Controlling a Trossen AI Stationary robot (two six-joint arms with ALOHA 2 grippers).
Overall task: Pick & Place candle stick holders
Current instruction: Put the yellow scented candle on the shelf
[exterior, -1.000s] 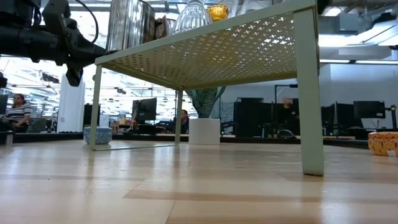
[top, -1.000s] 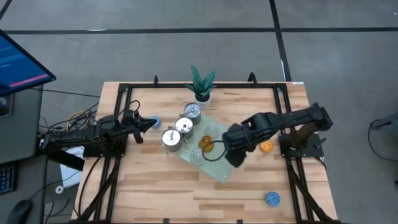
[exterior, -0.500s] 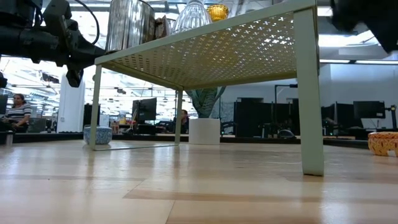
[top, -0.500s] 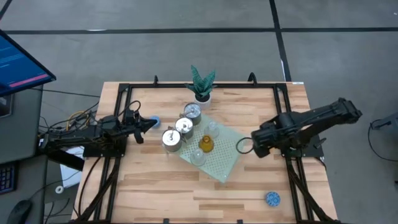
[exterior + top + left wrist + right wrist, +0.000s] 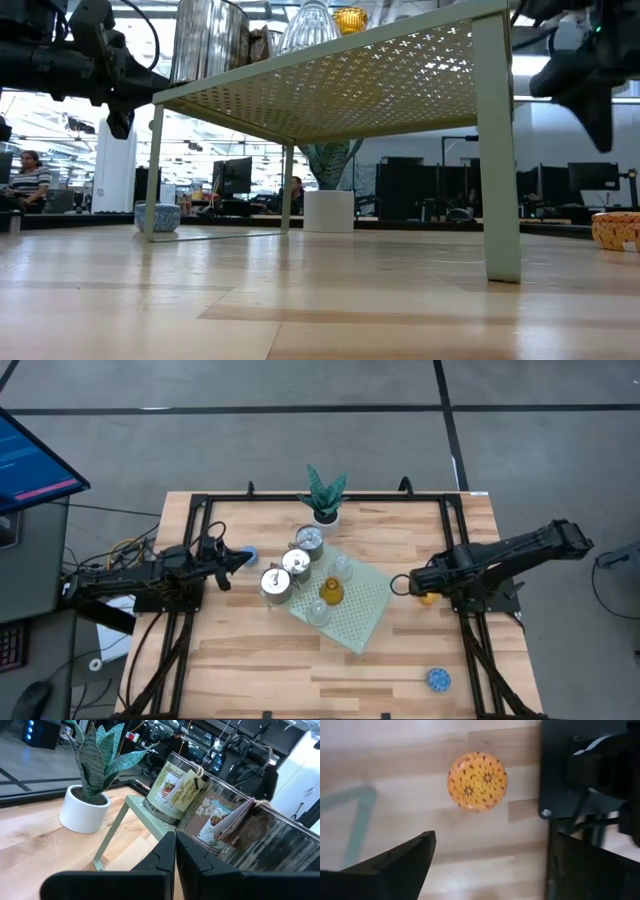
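The right gripper (image 5: pixel 400 585) hangs above the light wooden table (image 5: pixel 400 650) just off the right edge of the pale green perforated mat (image 5: pixel 365 605), with its fingers spread wide and nothing between them. The small round orange holder with dark speckles (image 5: pixel 477 781) sits on the bare wood directly ahead of those fingers, near the right arm's black base plate (image 5: pixel 570 770); in the high view the arm covers most of it, and only an orange sliver (image 5: pixel 428 598) shows.

The left gripper (image 5: pixel 238 559) rests at the table's left side, its fingers pressed together on nothing, and its tip points at a blue bumpy holder (image 5: pixel 251 552) just beside it.

On the mat stand three shiny silver metal holders (image 5: pixel 277 584), an amber glass holder (image 5: pixel 331 591) and clear glass holders (image 5: pixel 343 568). A second blue bumpy holder (image 5: pixel 437 679) lies well apart, near the table's front right edge. A green-leaved plant in a white pot (image 5: pixel 325 495) stands behind the mat.

The low view reveals that the mat is a raised stand on thin legs (image 5: pixel 497 150), with the holders on top. The left wrist view alone shows paper labels on the silver holders (image 5: pixel 175 785).
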